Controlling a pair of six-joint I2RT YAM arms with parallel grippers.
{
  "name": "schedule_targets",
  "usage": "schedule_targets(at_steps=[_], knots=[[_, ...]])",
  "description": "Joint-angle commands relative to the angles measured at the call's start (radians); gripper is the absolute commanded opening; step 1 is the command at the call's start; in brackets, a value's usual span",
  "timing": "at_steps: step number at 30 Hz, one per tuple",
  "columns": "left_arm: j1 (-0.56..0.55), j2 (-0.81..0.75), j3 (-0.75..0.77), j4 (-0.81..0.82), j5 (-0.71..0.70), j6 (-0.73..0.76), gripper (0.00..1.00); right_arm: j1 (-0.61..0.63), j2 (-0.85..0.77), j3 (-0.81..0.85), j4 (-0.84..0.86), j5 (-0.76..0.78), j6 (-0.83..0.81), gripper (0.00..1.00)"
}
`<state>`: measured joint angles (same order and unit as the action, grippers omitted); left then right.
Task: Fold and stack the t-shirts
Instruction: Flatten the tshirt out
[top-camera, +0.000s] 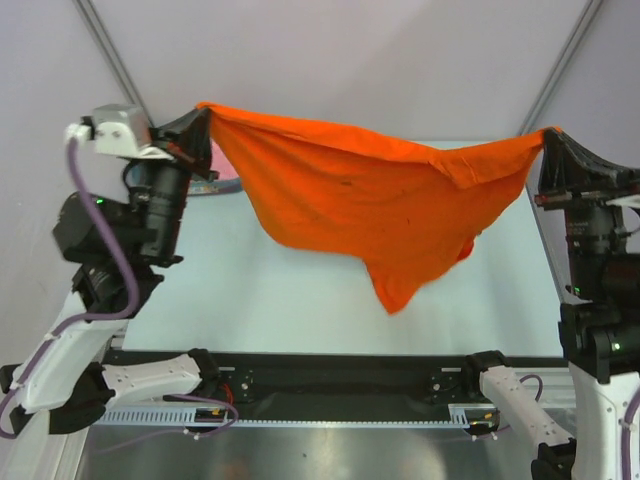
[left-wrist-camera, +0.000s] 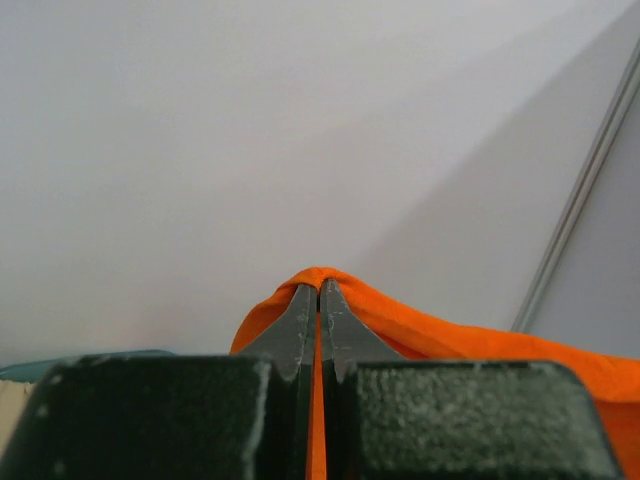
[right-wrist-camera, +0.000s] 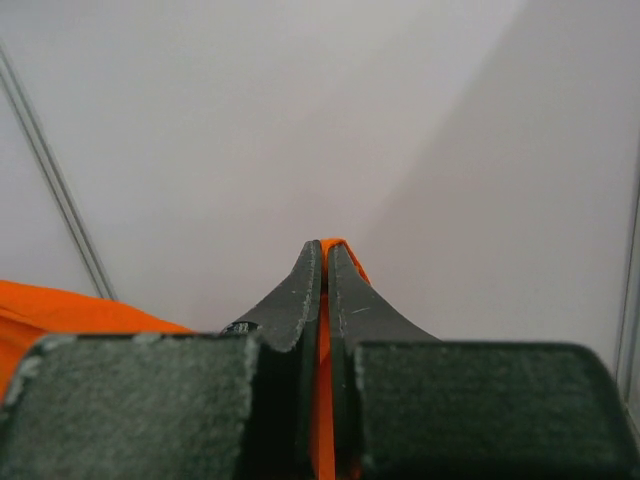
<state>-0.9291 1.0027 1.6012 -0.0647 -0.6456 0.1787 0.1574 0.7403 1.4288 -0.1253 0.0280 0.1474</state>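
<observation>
A bright orange t-shirt (top-camera: 380, 200) hangs stretched in the air above the table, sagging to a point near the middle. My left gripper (top-camera: 203, 112) is shut on its left corner, high at the back left. In the left wrist view the orange t-shirt (left-wrist-camera: 440, 335) is pinched between the closed fingers of the left gripper (left-wrist-camera: 320, 290). My right gripper (top-camera: 548, 135) is shut on the right corner at the far right. The right wrist view shows the orange t-shirt (right-wrist-camera: 60, 305) clamped in the right gripper (right-wrist-camera: 324, 248). No other t-shirt can be made out.
The pale table (top-camera: 280, 290) lies under the hanging cloth. A teal basket rim with something pink (top-camera: 222, 183) peeks out behind the left arm. A dark rail (top-camera: 340, 375) runs along the near edge between the arm bases. Grey walls stand behind.
</observation>
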Motion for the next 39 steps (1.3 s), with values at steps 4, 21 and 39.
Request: schedule_targets(at_steps=[4,21,39], knots=[[0.004,-0.133,0.065,0.016,0.073,-0.068,0.00,-0.002,-0.091,0.059,0.096,-0.065,0.000,0.00],[0.004,-0.171,0.134,-0.076,0.201,-0.168,0.00,-0.002,-0.177,0.096,0.154,-0.180,0.070,0.00],[0.441,0.430,-0.419,0.118,0.060,-0.475,0.00,-0.005,0.312,-0.517,0.475,0.125,0.049,0.00]])
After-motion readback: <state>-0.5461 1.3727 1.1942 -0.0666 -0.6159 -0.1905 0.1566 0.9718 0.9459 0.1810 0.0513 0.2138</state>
